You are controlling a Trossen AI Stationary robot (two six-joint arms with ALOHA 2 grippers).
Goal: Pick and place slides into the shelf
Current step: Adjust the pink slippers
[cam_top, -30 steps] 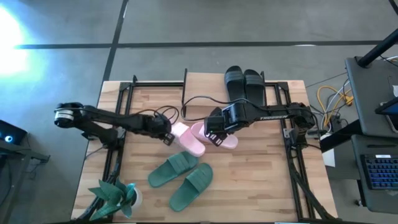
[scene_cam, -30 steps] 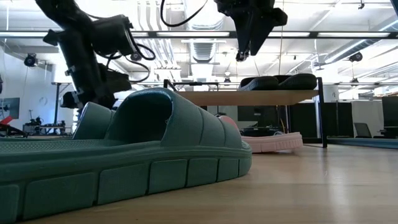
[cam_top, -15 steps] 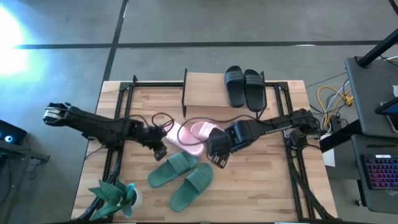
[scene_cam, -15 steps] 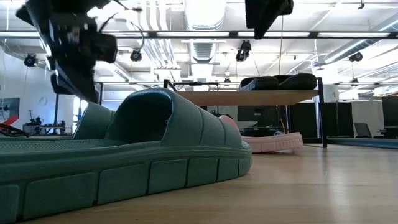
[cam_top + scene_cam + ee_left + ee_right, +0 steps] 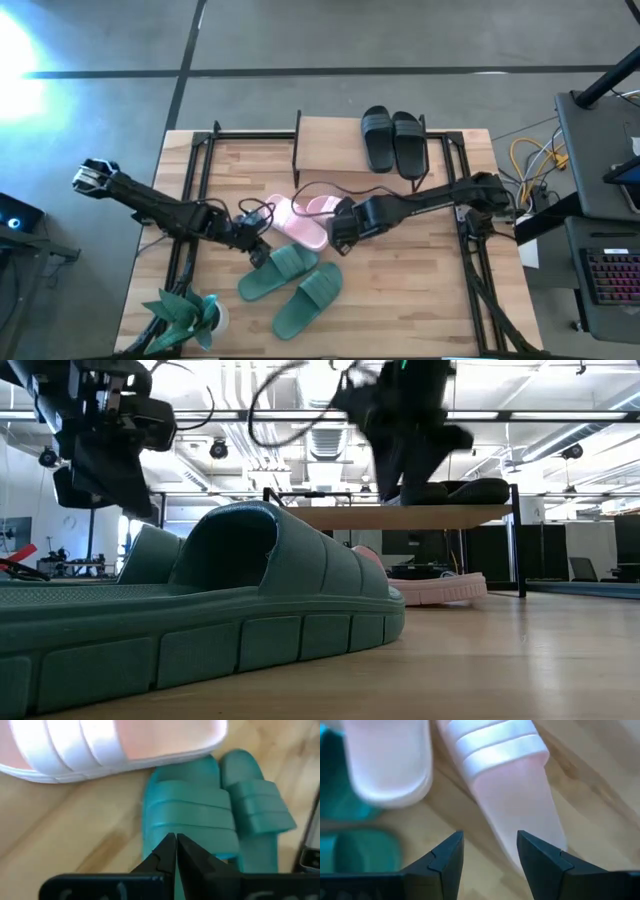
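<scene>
Two black slides [image 5: 393,140] lie sole-down on the right half of the shelf [image 5: 328,136]. Two light pink slides [image 5: 303,224] lie side by side on the table in front of it, and two dark green slides [image 5: 292,283] lie nearer the near edge. My left gripper [image 5: 175,838] is shut and hovers over the strap of the farther green slide [image 5: 190,817]. My right gripper [image 5: 487,845] is open above the heel end of a pink slide [image 5: 515,795], one finger over it and the other off to one side. In the low view both grippers hang above the slides.
A small potted plant [image 5: 186,314] stands at the table's near left corner. Black frame rails [image 5: 190,170] run along both sides of the table. The shelf's left half is bare plank. Bare wood lies to the right of the slides.
My left gripper has moved from beside the pink slides toward the near edge and now sits over the farther green slide. My right gripper swung toward the near edge and rose, then came back over the pink slides and dropped lower.
</scene>
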